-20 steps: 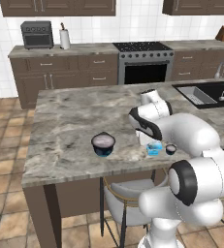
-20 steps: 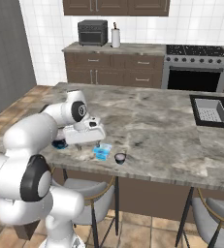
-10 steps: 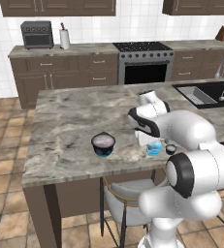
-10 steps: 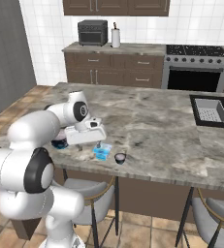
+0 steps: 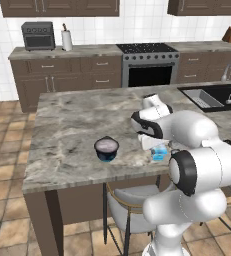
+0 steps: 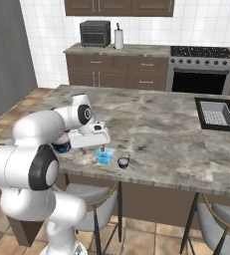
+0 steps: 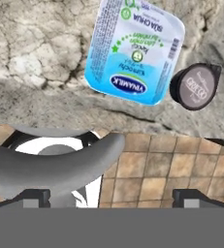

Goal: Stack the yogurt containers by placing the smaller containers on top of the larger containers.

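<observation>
The light-blue yogurt cup (image 6: 105,157) stands near the island's front edge, with the tiny dark cup (image 6: 123,162) just to its right. The wide dark bowl-like cup (image 5: 107,148) sits apart to the left, its pale top up. My gripper (image 6: 102,148) hangs open just above the light-blue cup (image 5: 160,153), holding nothing. In the hand view the light-blue cup (image 7: 133,51) and the tiny dark cup (image 7: 196,86) lie ahead of the open gripper (image 7: 111,197), off to the right of its centre line. In the right base view my arm hides most of the dark bowl (image 6: 61,146).
The marble island counter (image 5: 77,120) drops off right by the cups. A stool (image 6: 94,199) stands under that edge. A sink (image 6: 216,113) is set in the counter far to the right. Stove, toaster oven and cabinets line the back wall.
The arm's elbow has shifted a little. The hand stays over the light-blue cup with its jaws still open. The cups have not moved.
</observation>
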You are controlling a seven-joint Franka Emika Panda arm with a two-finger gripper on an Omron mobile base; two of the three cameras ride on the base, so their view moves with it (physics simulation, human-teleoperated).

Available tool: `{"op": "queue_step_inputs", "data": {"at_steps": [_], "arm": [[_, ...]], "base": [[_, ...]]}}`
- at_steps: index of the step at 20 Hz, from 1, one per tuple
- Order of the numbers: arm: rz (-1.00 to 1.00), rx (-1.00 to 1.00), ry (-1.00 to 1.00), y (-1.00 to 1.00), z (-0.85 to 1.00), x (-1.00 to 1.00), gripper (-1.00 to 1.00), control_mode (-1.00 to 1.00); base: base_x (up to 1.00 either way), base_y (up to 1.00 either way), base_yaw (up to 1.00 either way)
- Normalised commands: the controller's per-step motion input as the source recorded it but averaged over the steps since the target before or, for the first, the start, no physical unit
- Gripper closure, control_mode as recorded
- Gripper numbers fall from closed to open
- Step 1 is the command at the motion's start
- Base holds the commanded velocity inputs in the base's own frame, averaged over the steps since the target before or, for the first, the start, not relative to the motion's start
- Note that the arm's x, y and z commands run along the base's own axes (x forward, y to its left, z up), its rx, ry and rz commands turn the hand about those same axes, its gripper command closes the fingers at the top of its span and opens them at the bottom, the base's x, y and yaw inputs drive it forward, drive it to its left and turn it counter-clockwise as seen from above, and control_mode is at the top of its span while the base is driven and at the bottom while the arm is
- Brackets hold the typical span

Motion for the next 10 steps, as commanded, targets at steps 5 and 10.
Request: {"op": "queue_step_inputs", "data": {"at_steps": [5,10], "arm": [[0.00,-0.01,0.00,0.00,-0.15,0.19,-1.00,-1.00],[0.00,-0.02,0.00,0.00,-0.16,0.15,-1.00,-1.00]], "base": [[0.00,0.00,0.00],[0.00,0.00,0.00]]}}
